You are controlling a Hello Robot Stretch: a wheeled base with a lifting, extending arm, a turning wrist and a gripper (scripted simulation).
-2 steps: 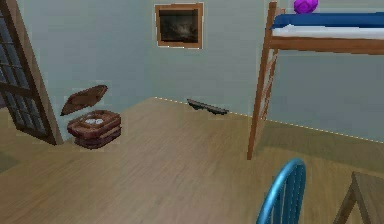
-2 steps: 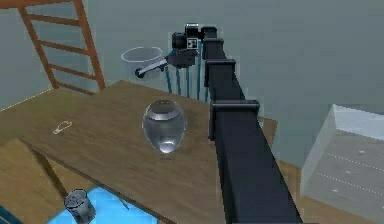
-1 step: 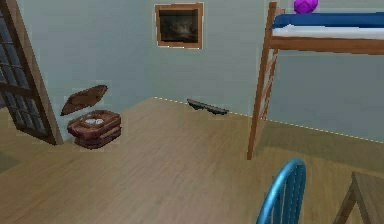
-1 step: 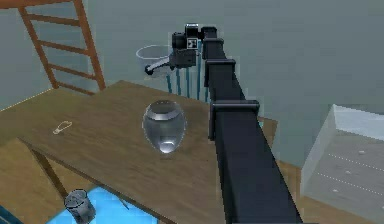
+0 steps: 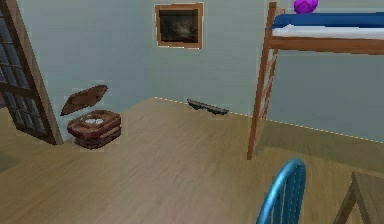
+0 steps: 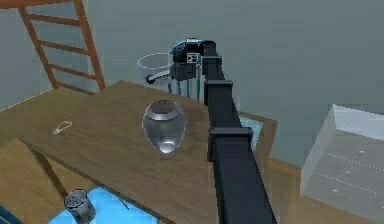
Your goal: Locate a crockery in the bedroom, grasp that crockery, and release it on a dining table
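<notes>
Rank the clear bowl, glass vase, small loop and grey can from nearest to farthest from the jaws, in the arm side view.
1. Clear bowl, top centre.
2. Glass vase, middle of the table.
3. Small loop, left on the table.
4. Grey can, bottom left corner.

1. In the forward view, a suitcase [image 5: 93, 125] lies on the floor [image 5: 180, 160] at left, near the wall.
2. A framed picture [image 5: 179, 25] hangs left of the loft bed [image 5: 320, 35].
3. A chair [image 5: 283, 195] stands at bottom right, beside a table corner [image 5: 365, 195].
4. In the arm side view, a vessel [image 6: 163, 125] sits on the table [image 6: 100, 120], left of the arm [image 6: 235, 150], whose gripper [image 6: 158, 74] lies farther back.
5. A ladder [image 6: 65, 45] rises behind the table, and a dresser [image 6: 345, 155] stands at right.
</notes>
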